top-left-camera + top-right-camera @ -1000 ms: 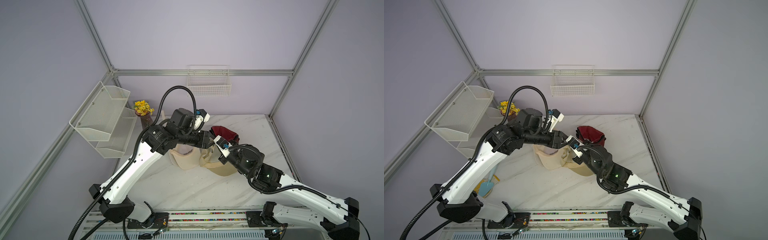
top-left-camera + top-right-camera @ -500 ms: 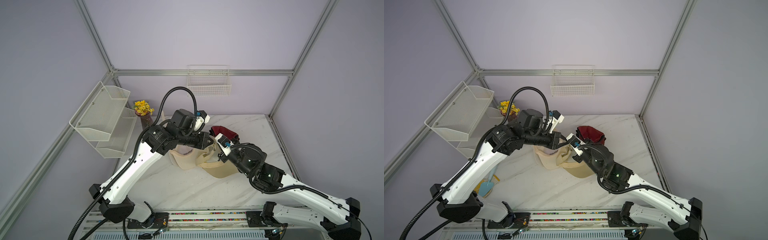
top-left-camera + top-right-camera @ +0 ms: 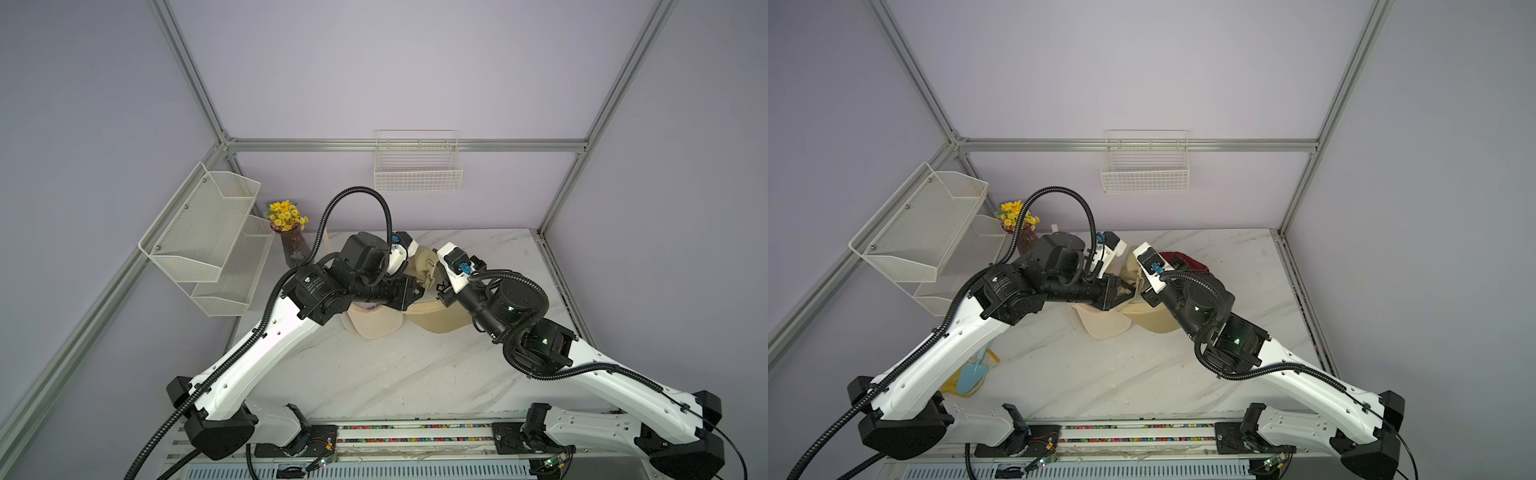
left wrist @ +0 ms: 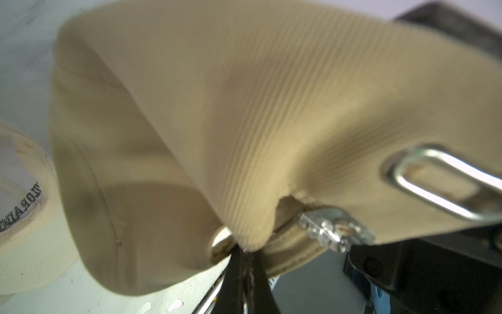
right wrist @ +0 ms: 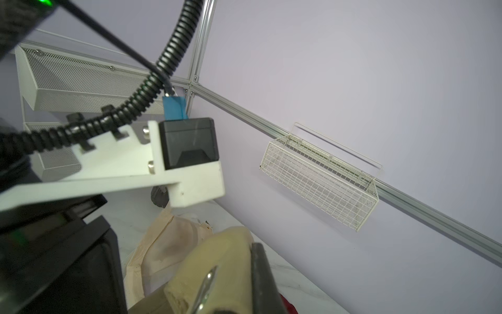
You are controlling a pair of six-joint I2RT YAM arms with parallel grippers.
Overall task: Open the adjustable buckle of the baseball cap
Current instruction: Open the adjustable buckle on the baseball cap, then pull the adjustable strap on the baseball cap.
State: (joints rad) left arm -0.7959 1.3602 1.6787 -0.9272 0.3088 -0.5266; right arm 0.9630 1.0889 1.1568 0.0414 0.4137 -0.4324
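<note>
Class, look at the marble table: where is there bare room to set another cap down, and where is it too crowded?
Bare: the front strip of the white marble table, between the cream cap and the arm bases; also the far right corner, beyond the dark red cap. Crowded: the middle, where left gripper and right gripper pinch the tan corduroy cap.

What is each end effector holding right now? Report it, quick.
Left end effector: closed on the tan cap, beside its buckle.
Right end effector: closed on the same tan cap.
</note>
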